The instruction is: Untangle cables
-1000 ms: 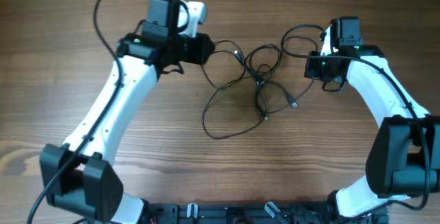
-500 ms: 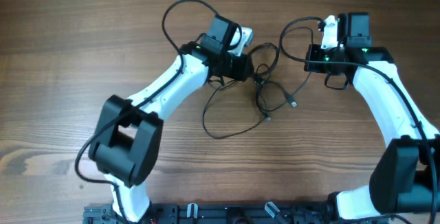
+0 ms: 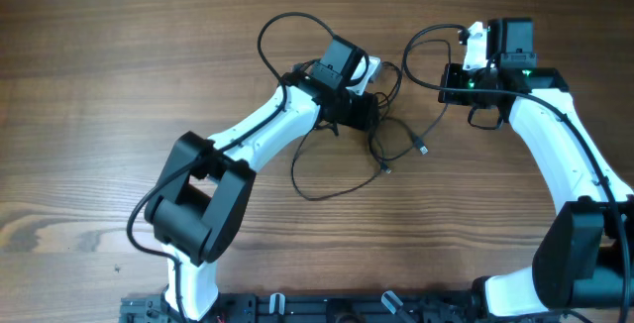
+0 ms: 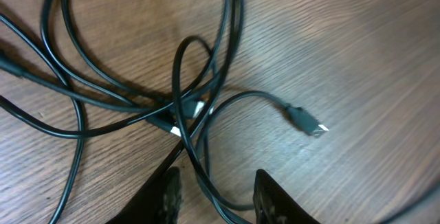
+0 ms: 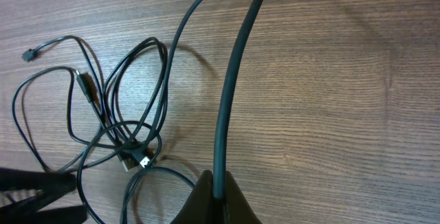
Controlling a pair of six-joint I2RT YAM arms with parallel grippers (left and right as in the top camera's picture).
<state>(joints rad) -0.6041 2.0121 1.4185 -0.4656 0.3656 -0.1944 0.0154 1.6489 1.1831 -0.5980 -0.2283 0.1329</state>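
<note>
Over the last second the left arm has swung right from the far left of the counter [image 3: 99,85], and its end effector [image 4: 218,183] now hangs directly over the knot. The right arm has drawn slightly farther away and has since held its place.

The cables [image 4: 165,122] lie mid-counter between the arms. Their spread runs diagonally from the far right, at the right end effector [image 5: 216,186], to a wide loop at the near left. Two free plug ends point toward the near right, one plug [image 4: 306,121] lying just right of the knot.

They are thin black wires, crossing several times around a small silver-tipped connector.

The left fingers [image 4: 168,193] are spread, with one strand running loose between them. The right end effector is pressed together, pinching one cable.
</note>
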